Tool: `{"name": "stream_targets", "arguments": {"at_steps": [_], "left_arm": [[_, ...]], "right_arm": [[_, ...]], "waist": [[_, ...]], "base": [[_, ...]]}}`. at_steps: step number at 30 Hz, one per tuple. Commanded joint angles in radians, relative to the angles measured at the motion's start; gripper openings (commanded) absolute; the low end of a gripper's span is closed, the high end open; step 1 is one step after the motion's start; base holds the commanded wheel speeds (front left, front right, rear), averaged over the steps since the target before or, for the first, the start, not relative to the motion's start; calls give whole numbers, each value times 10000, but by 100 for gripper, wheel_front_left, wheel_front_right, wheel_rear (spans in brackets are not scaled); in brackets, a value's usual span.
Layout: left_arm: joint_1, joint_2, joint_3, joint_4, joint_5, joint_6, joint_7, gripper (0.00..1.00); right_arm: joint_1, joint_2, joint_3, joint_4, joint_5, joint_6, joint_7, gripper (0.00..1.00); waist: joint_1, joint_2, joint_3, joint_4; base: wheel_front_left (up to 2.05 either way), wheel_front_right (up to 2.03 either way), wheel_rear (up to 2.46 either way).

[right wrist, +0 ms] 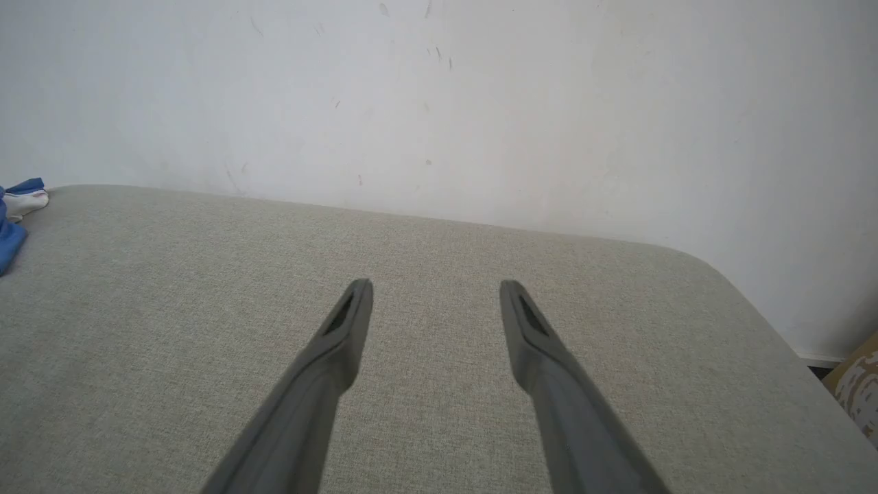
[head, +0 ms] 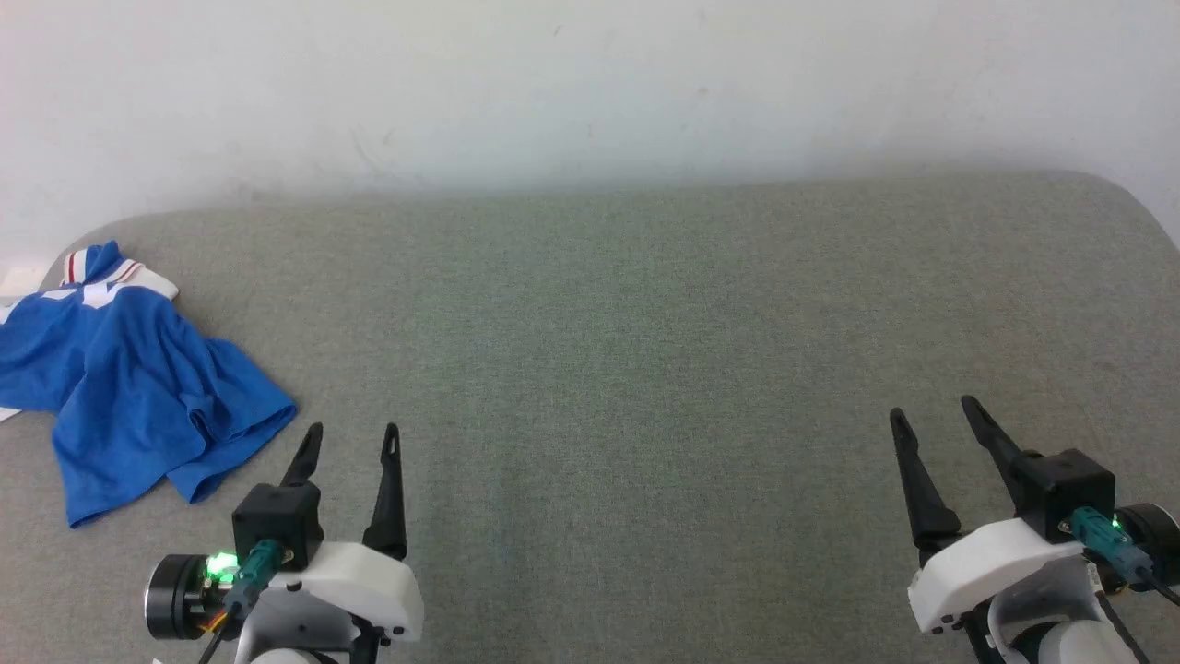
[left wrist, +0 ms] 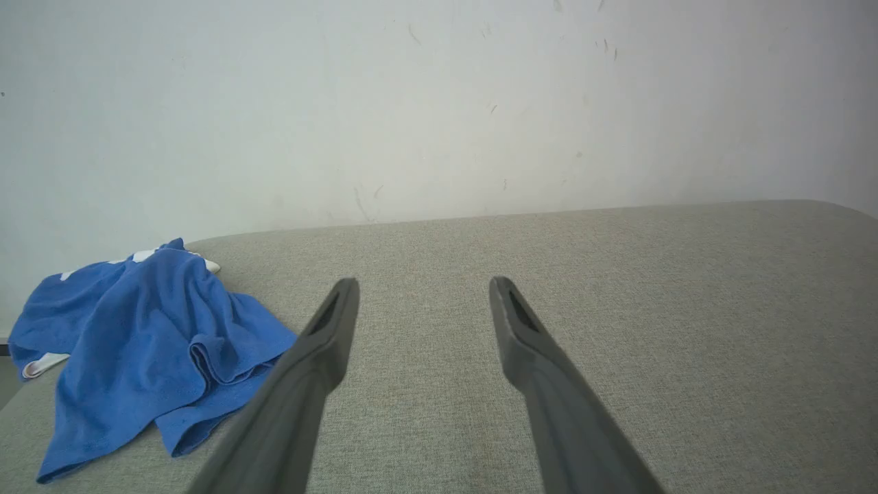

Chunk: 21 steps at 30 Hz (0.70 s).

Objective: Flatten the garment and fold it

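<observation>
While my left gripper [head: 354, 429] and right gripper [head: 932, 408] both stand with their fingers spread wide and nothing between them, I judge the task as not yet begun: no flattening done, no fold made, everything left to do. Both arms sit at my near edge of the work, well apart from each other. Their fingers point forward over the grey fabric surface [head: 645, 323] towards the white wall [head: 590, 83], only the right pair tilted a little to the left in the head view. Neither gripper touches cloth as far as I can tell. The blue jersey T-shirt [head: 138, 387] lies in a crumpled heap at the far left of the surface, just ahead and to the left of my left gripper. Its blue hem is bunched in loose folds nearest the fingers, and a white sleeve with red stripes is turned up at the back. Part of it runs out of the head view on the left, so I cannot see its full spread. My right gripper is far from it, with bare surface ahead.
</observation>
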Motion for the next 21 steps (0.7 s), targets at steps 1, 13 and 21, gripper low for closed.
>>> {"name": "stream_targets", "arguments": {"at_steps": [1,13,21], "left_arm": [[26,-5,4,-43,-99,10,-98,100],[51,-10,-19,-117,-278,100,-349,100],[116,-14,-25,-189,-431,180,-515,100]], "right_arm": [[2,4,-53,47,111,-2,-100,100],[-10,9,-312,107,194,-4,-350,100],[-43,12,-382,130,231,-5,-517,100]], "waist": [[0,-1,4,5],[0,-1,58,269],[0,-1,76,715]], "base": [[0,0,0],[0,0,0],[0,0,0]]}}
